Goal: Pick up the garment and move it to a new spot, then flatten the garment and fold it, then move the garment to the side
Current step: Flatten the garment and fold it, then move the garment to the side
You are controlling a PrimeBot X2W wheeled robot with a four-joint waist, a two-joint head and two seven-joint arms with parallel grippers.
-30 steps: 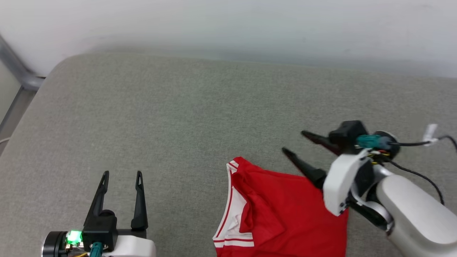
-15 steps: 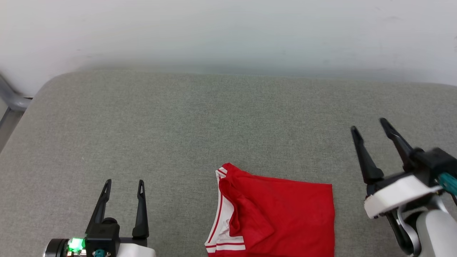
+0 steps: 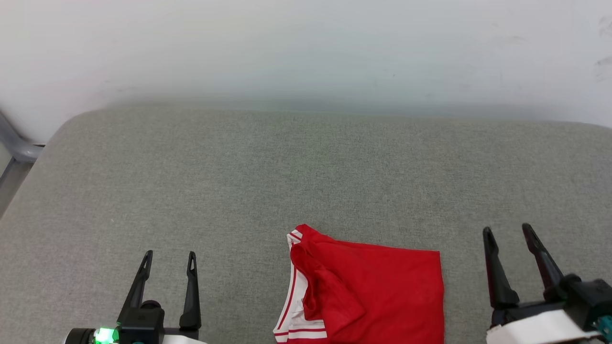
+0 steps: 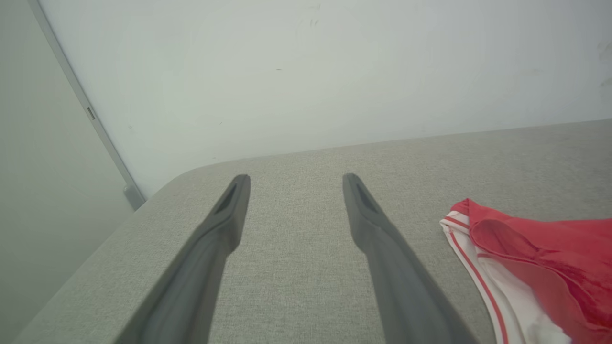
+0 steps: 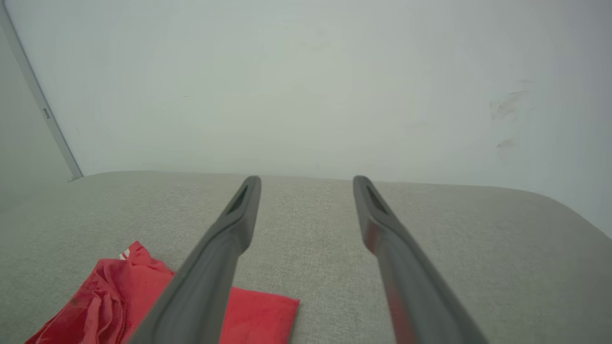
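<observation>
Garment (image 3: 382,291) lies folded between your left fingers (image 3: 192,294) and right fingers (image 3: 495,274), all spread empty. Pinch every layer, then slide it aside.

right tool (image 3: 506,228) | pulled back off garment (image 3: 382,286) | now lower right, clear of it

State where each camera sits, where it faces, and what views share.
Head view: on the head, facing forward and down at the grey cushion; left gripper lower left, right gripper lower right.
Left wrist view: on the left wrist, along the open left gripper toward the white wall.
Right wrist view: on the right wrist, along the open right gripper toward the wall.
Shared: red jersey, cushion, wall.
</observation>
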